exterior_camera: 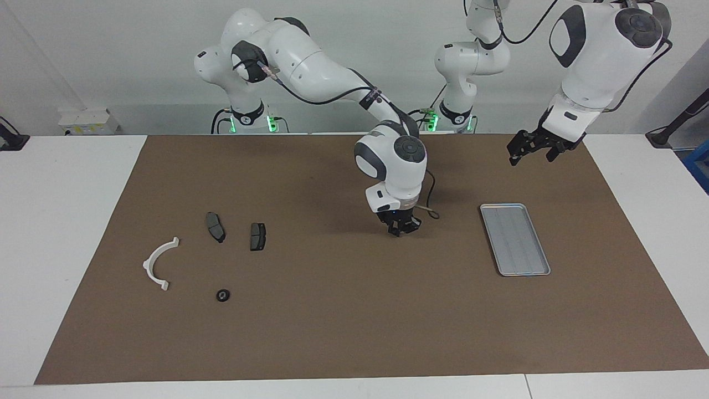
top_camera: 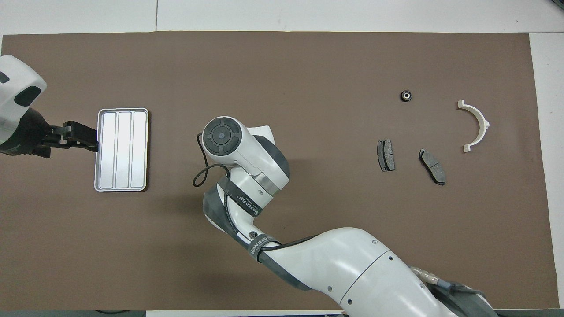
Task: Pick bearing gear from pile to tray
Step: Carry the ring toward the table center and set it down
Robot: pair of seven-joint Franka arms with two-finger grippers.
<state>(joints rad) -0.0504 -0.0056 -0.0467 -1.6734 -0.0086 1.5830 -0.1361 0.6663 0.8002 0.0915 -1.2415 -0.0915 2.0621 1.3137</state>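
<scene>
The pile lies toward the right arm's end of the mat. It holds a white arc bracket (exterior_camera: 160, 263) (top_camera: 476, 125), two dark brake pads (exterior_camera: 215, 226) (exterior_camera: 257, 236) (top_camera: 386, 155) (top_camera: 432, 166) and one small black round piece (exterior_camera: 222, 295) (top_camera: 406, 95). The silver tray (exterior_camera: 514, 238) (top_camera: 121, 149) lies empty toward the left arm's end. My right gripper (exterior_camera: 402, 228) points down, low over the bare mat between the pile and the tray. In the overhead view its own wrist hides it. My left gripper (exterior_camera: 533, 156) (top_camera: 88, 138) is open and empty, raised beside the tray's edge.
A brown mat (exterior_camera: 332, 332) covers most of the white table. A thin cable loop (exterior_camera: 432, 213) hangs by the right wrist. The right arm's forearm (top_camera: 352, 264) spans the mat's near side in the overhead view.
</scene>
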